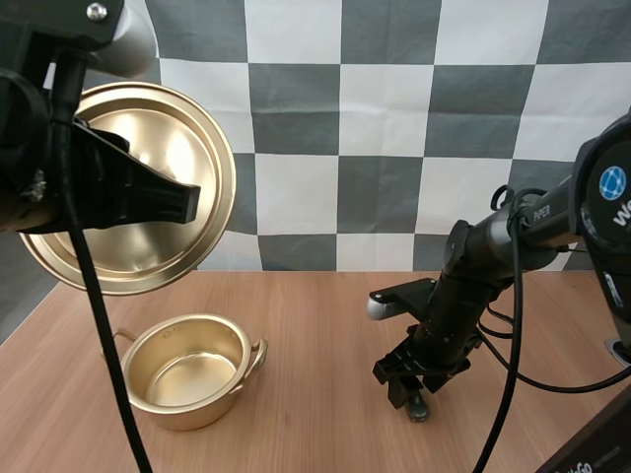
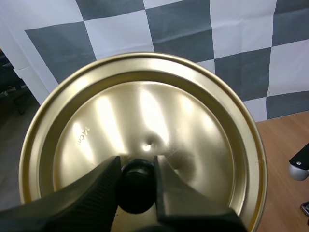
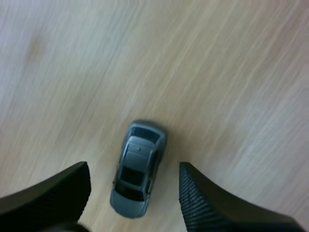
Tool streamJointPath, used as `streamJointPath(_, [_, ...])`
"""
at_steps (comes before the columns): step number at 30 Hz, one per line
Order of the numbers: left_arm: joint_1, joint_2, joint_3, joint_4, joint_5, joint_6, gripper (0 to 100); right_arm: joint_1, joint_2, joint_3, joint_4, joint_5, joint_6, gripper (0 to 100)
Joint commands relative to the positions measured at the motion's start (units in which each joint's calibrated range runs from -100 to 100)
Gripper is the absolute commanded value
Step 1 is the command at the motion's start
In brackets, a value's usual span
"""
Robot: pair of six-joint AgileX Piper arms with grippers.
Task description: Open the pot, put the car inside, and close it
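Right gripper (image 3: 133,168) hangs with fingers spread over the car (image 3: 137,180), which lies on the table (image 1: 325,335) between them, its long axis along the gap (slightly skewed). Well apart to the left stands the open pot (image 1: 187,404). Higher up, the left gripper (image 2: 136,176) pinches the lid (image 2: 145,111) by its knob.

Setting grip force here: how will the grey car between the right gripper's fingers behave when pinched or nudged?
The car stands on the smooth table, so a nudge along its length may roll it. Its body looks rigid and should take a firm pinch. Small beside the open right gripper, it is probably light, easily knocked aside.
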Motion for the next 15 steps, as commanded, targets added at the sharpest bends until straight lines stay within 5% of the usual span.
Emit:
streamJointPath(1, [0.04, -0.02, -0.05, 0.00, 0.00, 0.04, 0, 0.05, -0.09, -0.12, 0.01, 0.43, -0.05, 91])
streamJointPath(15, [0.04, -0.02, -0.05, 0.00, 0.00, 0.04, 0, 0.05, -0.09, -0.12, -0.20, -1.57, -0.16, 89])
